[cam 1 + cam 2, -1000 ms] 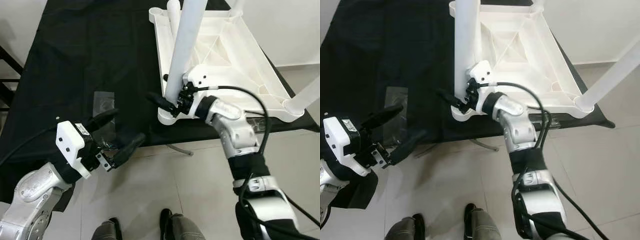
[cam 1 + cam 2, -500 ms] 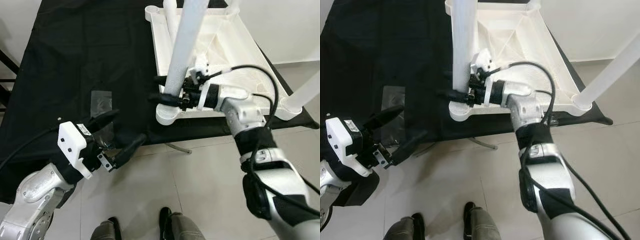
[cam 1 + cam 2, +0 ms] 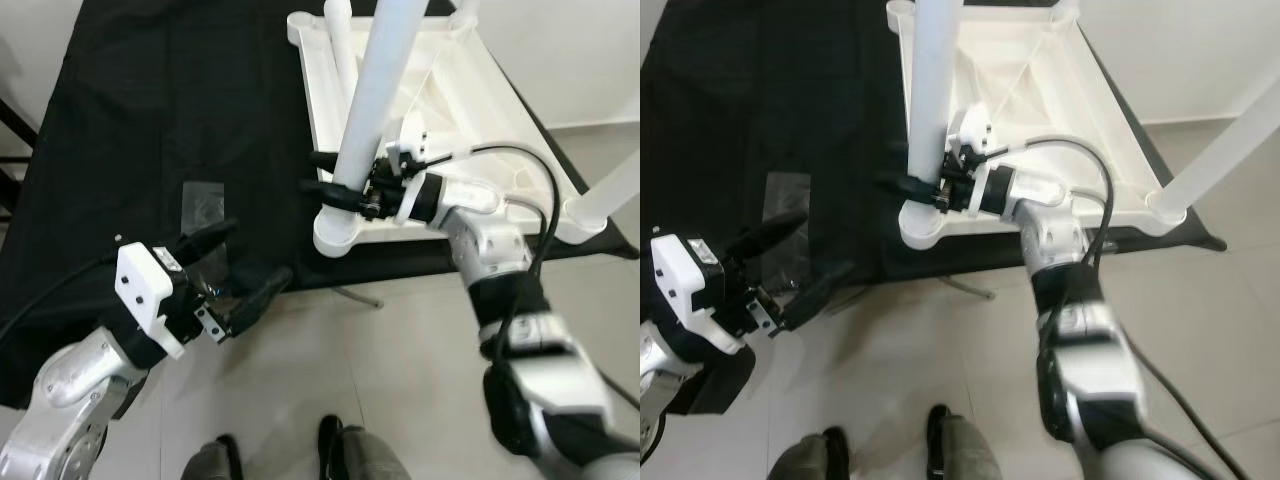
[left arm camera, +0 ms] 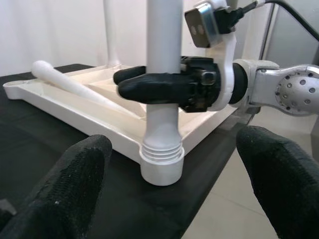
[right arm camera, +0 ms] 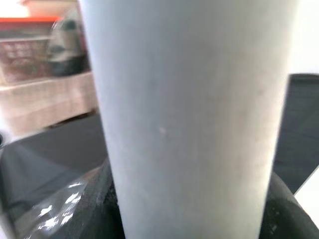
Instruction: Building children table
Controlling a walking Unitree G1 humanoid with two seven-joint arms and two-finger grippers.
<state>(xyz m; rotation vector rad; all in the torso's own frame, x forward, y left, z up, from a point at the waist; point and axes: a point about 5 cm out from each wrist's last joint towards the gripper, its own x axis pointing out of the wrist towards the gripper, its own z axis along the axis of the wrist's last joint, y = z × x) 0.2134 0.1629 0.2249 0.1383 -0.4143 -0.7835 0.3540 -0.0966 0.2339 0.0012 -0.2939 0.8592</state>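
Black cloth covers the table (image 3: 150,120), where the white tabletop (image 3: 470,110) lies upside down at upper right so its corner sockets face up. We see our right tool (image 3: 335,190) clamped around the leg (image 3: 375,90) just above the threaded socket (image 4: 160,167), likely to screw it in. Our left tool (image 3: 235,265) hangs wide open at lower left, holding nothing, near a clear plastic bag (image 3: 203,205).

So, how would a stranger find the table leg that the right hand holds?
On the black cloth lies the white tabletop, upside down. The leg stands in its near-left corner socket, with the right hand shut around it just above the thread; another leg lies loose inside the frame.
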